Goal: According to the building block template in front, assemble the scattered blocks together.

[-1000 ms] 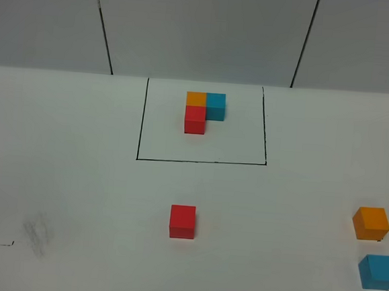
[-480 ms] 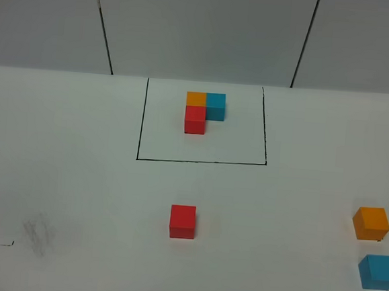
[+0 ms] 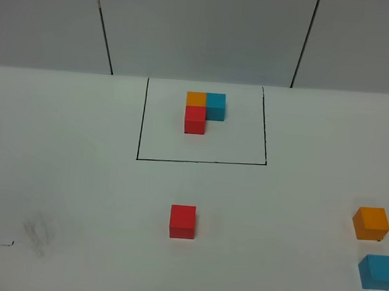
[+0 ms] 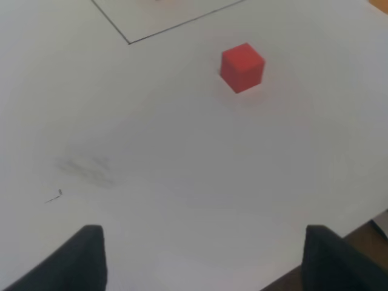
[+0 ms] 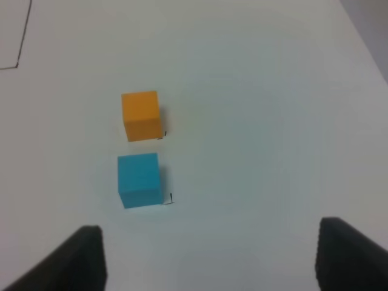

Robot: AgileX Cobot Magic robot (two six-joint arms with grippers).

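Nothing has moved in the last second; the blocks and both wrist views are unchanged.

The template (image 3: 204,112) sits inside the black frame (image 3: 200,162): orange at the back, blue touching its right side, red touching its front.

The scattered blocks are all outside the frame, on the near side of the template:
- The red block (image 3: 182,222) is straight in front of the template, well apart from it.
- The orange block (image 3: 370,223) is far off to the template's right.
- The blue block (image 3: 378,272) is near the orange one but not touching, further from the template.

The left gripper (image 4: 203,267) has its jaws wide and empty, well short of red. The right gripper (image 5: 212,260) is also spread and empty, hovering short of blue and orange.

My read is that you're at step zero, with nothing joined and no pick started.

I suggest you leave red as the anchor and take orange with the right arm. Line the jaws up square on two opposite faces, and keep both fingers out of the gap towards blue. Set orange touching red on the side facing the template. Then put blue against orange's right side.
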